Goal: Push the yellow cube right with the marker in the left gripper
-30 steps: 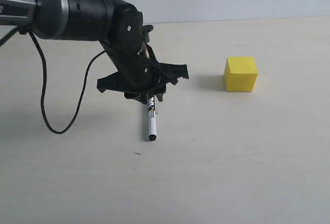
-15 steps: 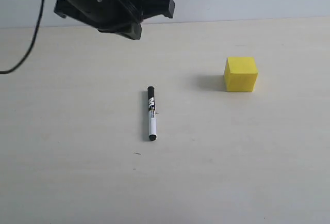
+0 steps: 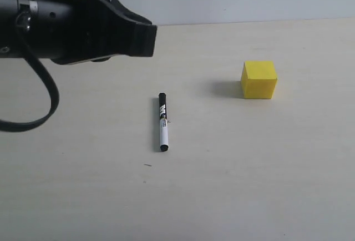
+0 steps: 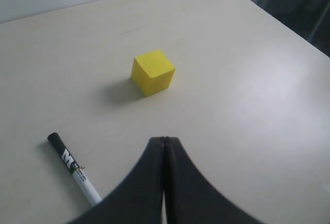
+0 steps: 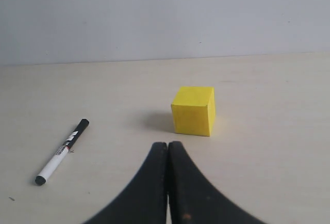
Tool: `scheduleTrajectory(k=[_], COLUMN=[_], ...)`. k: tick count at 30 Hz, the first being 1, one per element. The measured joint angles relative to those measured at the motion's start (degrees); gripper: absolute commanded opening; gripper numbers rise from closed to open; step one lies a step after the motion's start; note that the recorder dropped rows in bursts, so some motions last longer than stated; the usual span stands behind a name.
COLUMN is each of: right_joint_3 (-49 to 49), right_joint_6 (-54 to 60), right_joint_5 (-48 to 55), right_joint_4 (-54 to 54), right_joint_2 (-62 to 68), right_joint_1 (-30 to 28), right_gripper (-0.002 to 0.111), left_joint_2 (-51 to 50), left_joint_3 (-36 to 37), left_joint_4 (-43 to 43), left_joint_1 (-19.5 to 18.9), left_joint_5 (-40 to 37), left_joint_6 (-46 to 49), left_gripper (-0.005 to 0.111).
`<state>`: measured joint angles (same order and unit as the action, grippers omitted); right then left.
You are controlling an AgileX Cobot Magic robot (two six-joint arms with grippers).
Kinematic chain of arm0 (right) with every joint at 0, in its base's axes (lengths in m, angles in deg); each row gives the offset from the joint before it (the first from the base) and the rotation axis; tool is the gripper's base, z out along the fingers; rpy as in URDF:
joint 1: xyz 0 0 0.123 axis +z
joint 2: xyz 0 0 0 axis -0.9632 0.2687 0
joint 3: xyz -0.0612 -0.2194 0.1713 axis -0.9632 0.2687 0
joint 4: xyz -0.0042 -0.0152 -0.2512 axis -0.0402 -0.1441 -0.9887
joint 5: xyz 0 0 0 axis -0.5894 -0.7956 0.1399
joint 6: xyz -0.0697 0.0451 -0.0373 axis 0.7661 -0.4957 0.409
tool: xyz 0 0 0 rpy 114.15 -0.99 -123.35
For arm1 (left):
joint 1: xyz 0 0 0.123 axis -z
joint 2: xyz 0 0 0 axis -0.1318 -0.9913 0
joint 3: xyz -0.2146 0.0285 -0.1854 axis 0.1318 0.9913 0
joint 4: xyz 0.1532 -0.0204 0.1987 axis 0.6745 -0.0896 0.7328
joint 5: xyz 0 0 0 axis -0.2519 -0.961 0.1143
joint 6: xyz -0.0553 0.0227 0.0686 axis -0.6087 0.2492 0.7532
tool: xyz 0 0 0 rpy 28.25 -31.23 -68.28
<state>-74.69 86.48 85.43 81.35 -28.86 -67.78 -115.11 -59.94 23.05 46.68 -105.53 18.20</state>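
Observation:
The marker (image 3: 162,122) lies flat on the table, black cap toward the far side, with nothing holding it. The yellow cube (image 3: 259,79) stands to its right, well apart from it. My left arm (image 3: 72,27) looms at the upper left, raised above the table. In the left wrist view the left gripper (image 4: 164,140) is shut and empty, with the marker (image 4: 73,168) off to one side and the cube (image 4: 152,72) ahead. The right gripper (image 5: 168,144) is also shut and empty, facing the cube (image 5: 194,110) and the marker (image 5: 62,151).
A black cable (image 3: 47,105) loops down from the left arm over the table's left side. The table (image 3: 233,185) is pale beige with a light wall behind it. Dark shapes (image 4: 299,7) stand beyond the table's far corner in the left wrist view.
The left gripper, down over the marker's cap end a second ago, has lifted away up and to the left. The marker stayed on the table; the cube has not moved.

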Motion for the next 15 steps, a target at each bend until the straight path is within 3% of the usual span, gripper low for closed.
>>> scheduleTrajectory(k=[15], right_joint_3=[0.0], right_joint_6=[0.0], right_joint_5=[0.0], right_joint_4=[0.0], right_joint_2=[0.0], right_joint_1=[0.0], right_gripper=[0.0], left_joint_2=[1.0], left_joint_3=[0.8], left_joint_4=[1.3], left_joint_1=[0.1], left_joint_5=[0.4], left_joint_6=[-0.2], left_gripper=[0.0])
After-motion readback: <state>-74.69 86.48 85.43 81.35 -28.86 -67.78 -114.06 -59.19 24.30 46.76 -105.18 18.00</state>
